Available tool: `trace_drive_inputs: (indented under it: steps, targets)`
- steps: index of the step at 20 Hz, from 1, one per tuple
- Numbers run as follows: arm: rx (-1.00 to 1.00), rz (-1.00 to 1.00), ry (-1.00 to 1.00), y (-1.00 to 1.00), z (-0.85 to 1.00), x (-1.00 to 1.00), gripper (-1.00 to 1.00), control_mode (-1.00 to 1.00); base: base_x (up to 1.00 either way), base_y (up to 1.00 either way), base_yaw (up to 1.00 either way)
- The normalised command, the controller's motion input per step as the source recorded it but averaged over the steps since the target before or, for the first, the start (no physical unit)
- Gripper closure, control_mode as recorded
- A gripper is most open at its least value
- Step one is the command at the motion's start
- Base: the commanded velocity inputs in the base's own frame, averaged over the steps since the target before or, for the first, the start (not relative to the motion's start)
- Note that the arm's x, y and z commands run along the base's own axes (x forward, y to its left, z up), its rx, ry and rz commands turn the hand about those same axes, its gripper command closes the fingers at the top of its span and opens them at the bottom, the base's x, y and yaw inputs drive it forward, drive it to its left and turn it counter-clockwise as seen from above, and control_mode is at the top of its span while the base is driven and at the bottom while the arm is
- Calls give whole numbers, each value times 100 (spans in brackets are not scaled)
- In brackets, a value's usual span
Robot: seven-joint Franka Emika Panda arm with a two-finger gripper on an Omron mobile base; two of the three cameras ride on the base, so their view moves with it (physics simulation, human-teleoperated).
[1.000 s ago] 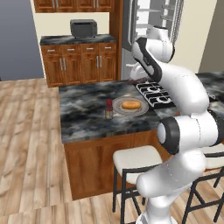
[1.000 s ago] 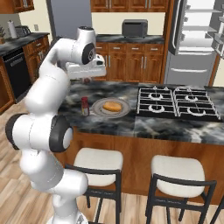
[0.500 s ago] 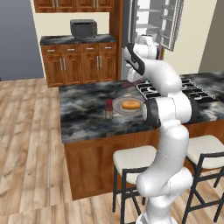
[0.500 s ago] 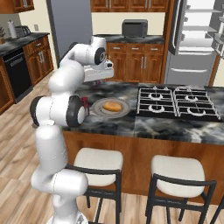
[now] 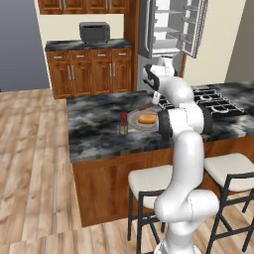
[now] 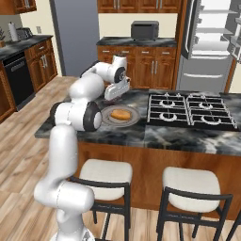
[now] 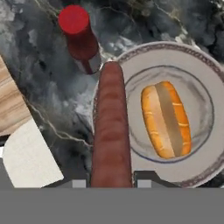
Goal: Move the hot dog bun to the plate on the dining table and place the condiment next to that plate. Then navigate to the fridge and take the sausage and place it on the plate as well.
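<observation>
With the tool (image 7: 111,183) clamped on the sausage (image 7: 111,131) above the plate (image 7: 199,94) rim at 9 o'clock of the hot dog bun (image 7: 166,119), early release risks rolling it onto the counter (image 7: 39,65) toward the condiment (image 7: 81,39).

A black gas cooktop (image 6: 190,109) with four burners is set into the dark stone surface, to the right in the right base view. Two stools (image 6: 98,172) with cream cushions and dark metal legs stand side by side in front of the brown wooden side, the second stool (image 6: 192,185) to its right. Against the far wall, brown wooden cabinets (image 5: 89,72) carry a dark toaster oven (image 5: 94,32) on their marbled top. A black dishwasher (image 6: 10,81) sits at the left. The floor (image 5: 30,163) is light wooden planks.
</observation>
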Motion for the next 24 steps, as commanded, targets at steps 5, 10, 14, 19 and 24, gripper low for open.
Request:
trace_drive_inputs:
  steps: [5,10,14,19,24]
  targets:
    - [-1,22,-10,0,-71,53,100,-100,0,0,0]
    - [0,13,-12,0,-68,34,100,-100,0,0,0]
    - [-4,1,-2,-1,-54,11,100,-100,0,0,0]
    - [-6,-2,0,0,-41,0,100,-100,0,0,0]
    - [0,-4,0,-6,-6,-4,100,-100,0,0,0]
